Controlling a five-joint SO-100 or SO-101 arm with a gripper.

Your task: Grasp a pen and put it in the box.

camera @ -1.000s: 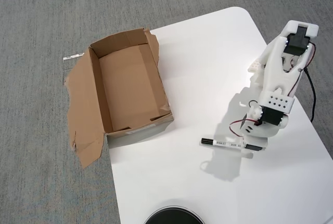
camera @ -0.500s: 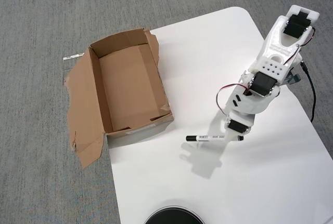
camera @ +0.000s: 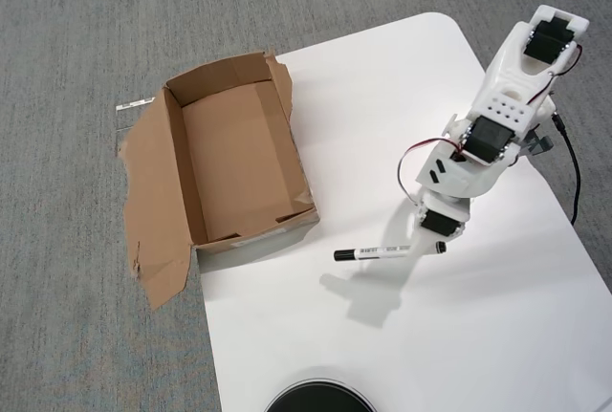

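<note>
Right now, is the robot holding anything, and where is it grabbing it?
Yes, the gripper holds the pen near its dark end, away from the cap.

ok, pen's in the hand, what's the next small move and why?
Probably carry it further left in the overhead view, toward the brown cardboard box. The hand looks shut on the slim white marker pen with black cap, which seems lifted, given the shadow offset on the white table. The pen's cap end is short of the box's near wall, and the box is empty.

A white table (camera: 382, 97) stands over grey carpet (camera: 76, 30). The brown box (camera: 234, 159) overhangs its left edge. A black round object (camera: 320, 399) sits at the near edge.
</note>
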